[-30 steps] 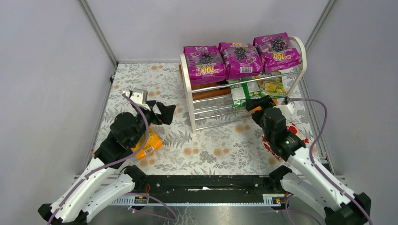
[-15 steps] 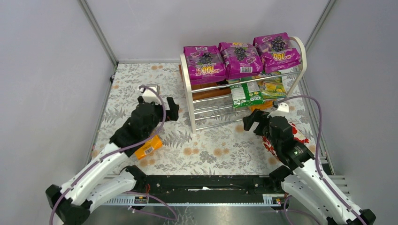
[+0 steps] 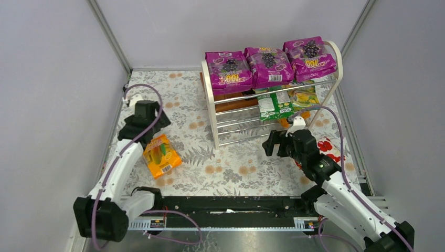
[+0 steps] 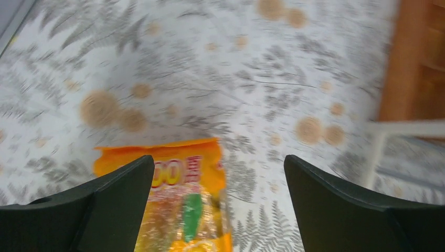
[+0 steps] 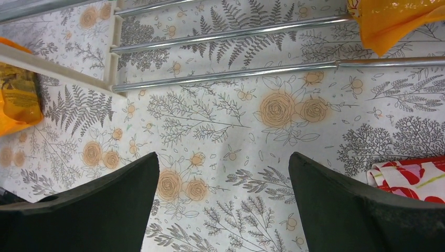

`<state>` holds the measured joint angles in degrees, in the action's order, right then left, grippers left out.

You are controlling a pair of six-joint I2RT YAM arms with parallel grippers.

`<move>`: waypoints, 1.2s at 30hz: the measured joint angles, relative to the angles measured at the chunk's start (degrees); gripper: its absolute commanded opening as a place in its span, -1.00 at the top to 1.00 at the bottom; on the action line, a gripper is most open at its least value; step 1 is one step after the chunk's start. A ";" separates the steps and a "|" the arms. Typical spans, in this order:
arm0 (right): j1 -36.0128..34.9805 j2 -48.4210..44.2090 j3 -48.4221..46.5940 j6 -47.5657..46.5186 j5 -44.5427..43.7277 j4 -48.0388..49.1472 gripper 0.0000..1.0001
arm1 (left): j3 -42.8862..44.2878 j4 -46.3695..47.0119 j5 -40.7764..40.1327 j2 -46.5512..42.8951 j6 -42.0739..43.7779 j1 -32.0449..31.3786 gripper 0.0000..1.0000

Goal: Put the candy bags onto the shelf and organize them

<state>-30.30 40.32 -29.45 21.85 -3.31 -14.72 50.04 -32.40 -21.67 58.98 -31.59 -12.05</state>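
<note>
Top view: left gripper [image 3: 144,125] has its jaws spread wide and empty. The loose orange glossy plastic candy bag [image 3: 161,156] lies flat on the floral table [image 3: 236,168] just below them. Right gripper [image 3: 276,144] is also wide and empty, with the white-framed chrome-rod shelf [image 3: 209,100] just ahead. The shelf holds three magenta grape bags [image 3: 268,63] on the top tier, and a green-white bag [image 3: 266,105] and a green-yellow bag [image 3: 302,97] on the middle tier.

Left wrist: the orange bag sits between the jaws, off-centre. It's likely light, limp, slick film, so pinch a sealed end seam.

Right wrist: bare table between the jaws. A second orange bag [image 5: 393,18] sits on the rods ahead.
</note>
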 measured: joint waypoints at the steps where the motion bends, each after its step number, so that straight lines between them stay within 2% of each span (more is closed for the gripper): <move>1: 0.00 -0.48 0.50 -0.55 0.42 0.59 -1.00 | 0.00 -1.03 1.11 0.68 -0.63 3.50 -0.97; 6: 0.00 -2.78 2.05 -1.88 1.29 2.51 -1.00 | -0.72 -6.05 1.31 4.17 -6.27 13.55 -0.97; 12: 0.00 -4.42 2.12 -2.51 1.25 3.45 -1.00 | -4.46 -8.83 -2.64 4.02 -14.29 17.77 -0.98; 19: 0.00 -5.38 2.12 -2.75 0.90 3.45 -1.00 | -13.97 -5.16 4.87 2.89 -19.50 22.10 -0.97; 23: 0.00 -5.38 2.14 -2.80 0.92 3.48 -1.00 | -17.51 -0.81 13.90 0.22 -21.81 22.51 -0.63; 25: 0.00 -5.31 2.14 -2.80 0.92 3.48 -1.00 | -19.06 1.18 19.37 -0.50 -22.84 22.43 -0.61; 29: 0.00 -4.72 2.14 -2.80 0.94 3.54 -1.00 | -21.09 4.66 29.33 -0.79 -24.76 19.63 -0.72; 31: 0.00 -4.20 2.16 -2.80 0.94 3.58 -1.00 | -21.20 5.05 31.61 -1.05 -24.48 18.27 -0.96; 36: 0.00 -3.10 2.16 -2.82 1.05 3.93 -1.00 | -18.71 2.75 30.10 -3.32 -20.11 17.38 -0.97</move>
<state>-30.30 37.21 -27.29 19.03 -2.26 -10.79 31.33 -29.65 8.43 55.66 -51.70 5.32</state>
